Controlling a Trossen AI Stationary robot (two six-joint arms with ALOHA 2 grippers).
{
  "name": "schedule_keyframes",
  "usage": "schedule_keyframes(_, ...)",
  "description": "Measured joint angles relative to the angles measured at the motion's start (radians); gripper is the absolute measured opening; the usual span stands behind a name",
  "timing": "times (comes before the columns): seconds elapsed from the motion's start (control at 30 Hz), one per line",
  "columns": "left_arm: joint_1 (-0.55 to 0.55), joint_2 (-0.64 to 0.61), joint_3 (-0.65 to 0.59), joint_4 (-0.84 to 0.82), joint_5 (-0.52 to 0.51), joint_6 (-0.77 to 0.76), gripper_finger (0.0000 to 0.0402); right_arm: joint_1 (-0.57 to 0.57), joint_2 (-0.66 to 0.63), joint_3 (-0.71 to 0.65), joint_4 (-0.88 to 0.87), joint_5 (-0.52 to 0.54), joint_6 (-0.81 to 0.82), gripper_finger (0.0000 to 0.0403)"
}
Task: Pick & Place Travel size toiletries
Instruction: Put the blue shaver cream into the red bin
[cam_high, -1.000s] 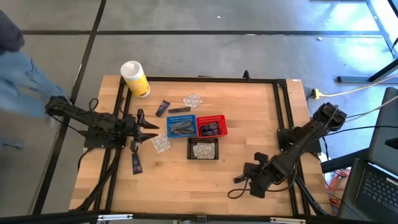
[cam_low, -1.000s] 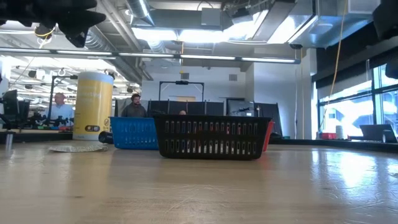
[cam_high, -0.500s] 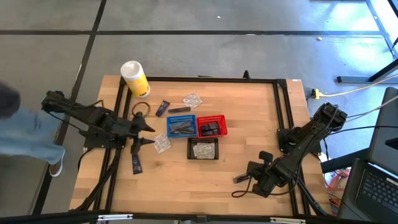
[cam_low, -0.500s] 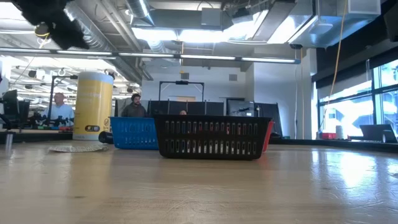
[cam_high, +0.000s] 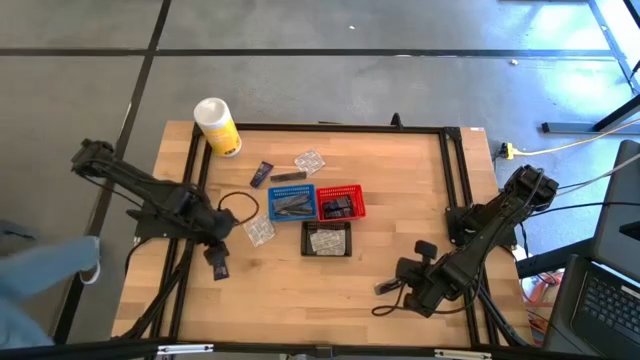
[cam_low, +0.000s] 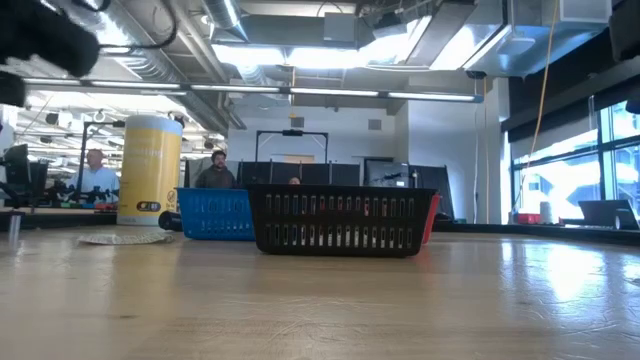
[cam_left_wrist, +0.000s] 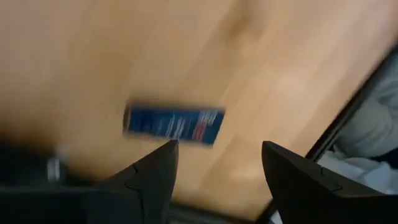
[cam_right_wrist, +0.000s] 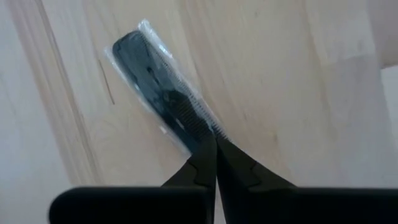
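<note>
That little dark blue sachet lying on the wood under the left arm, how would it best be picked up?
Probably from straight above, across its short width near the middle. The navy sachet lies flat and alone on the table, long and narrow, so open fingers could straddle it. The left gripper hangs open over it.

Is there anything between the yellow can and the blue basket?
Yes. In the high view, a dark navy tube lies on the table between the yellow can and the blue basket.
</note>
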Motion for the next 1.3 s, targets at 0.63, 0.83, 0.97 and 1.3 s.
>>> schedule_keyframes(0.63, -0.265, 0.213, 0.000, -0.048, -0.164, -0.903, 0.0226, -0.002, 0.000, 0.000, -0.116, 0.052, 0.032, 0.0009)
schedule_keyframes(0.83, -0.346, 0.278, 0.000, 0.061, -0.226, -1.047, 0.0226, -0.007, 0.000, 0.000, -0.151, 0.062, 0.046, 0.0009)
schedule_keyframes(0.97, -0.382, 0.307, 0.000, 0.082, -0.264, -1.130, 0.0226, -0.019, 0.000, 0.000, -0.151, 0.108, 0.008, 0.0012)
schedule_keyframes(1.3, -0.413, 0.380, 0.000, 0.055, -0.378, -1.294, 0.0226, -0.069, 0.000, 0.000, -0.150, 0.140, -0.062, 0.0016)
